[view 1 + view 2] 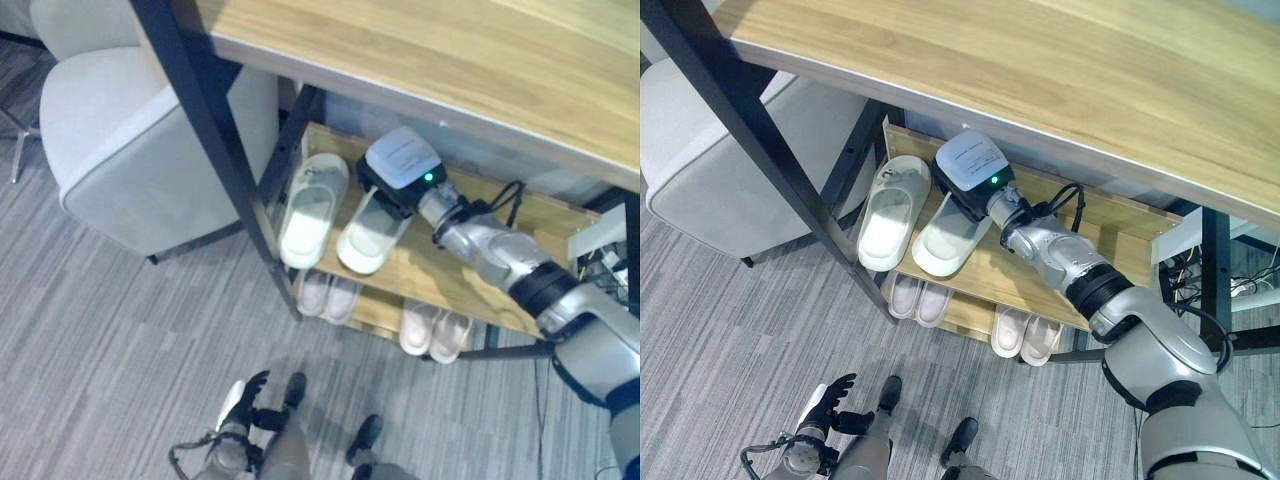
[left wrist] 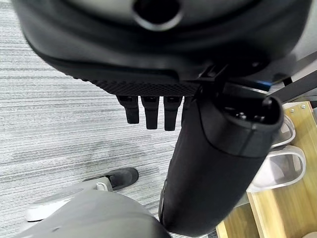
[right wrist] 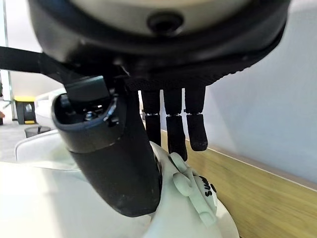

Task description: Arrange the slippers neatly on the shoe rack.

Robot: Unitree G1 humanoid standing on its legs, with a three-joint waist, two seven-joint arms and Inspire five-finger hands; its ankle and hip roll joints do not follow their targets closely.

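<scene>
Two pale slippers lie side by side on the upper shelf (image 1: 455,280) of a wooden shoe rack under the table. The left slipper (image 1: 312,210) lies free. My right hand (image 1: 962,196) reaches in over the strap end of the right slipper (image 1: 372,238), whose heel sticks out past the shelf's front edge. In the right wrist view its fingers (image 3: 168,124) hang straight just past the slipper's strap (image 3: 190,186), with the thumb lying across the slipper's top. My left hand (image 1: 830,395) hangs low over the carpet, open and holding nothing.
Two more pairs of pale slippers (image 1: 328,297) (image 1: 436,331) sit on the lower shelf. The wooden tabletop (image 1: 450,50) overhangs the rack. A black table leg (image 1: 215,130) slants in front of the rack's left end. A grey chair (image 1: 130,140) stands at the left.
</scene>
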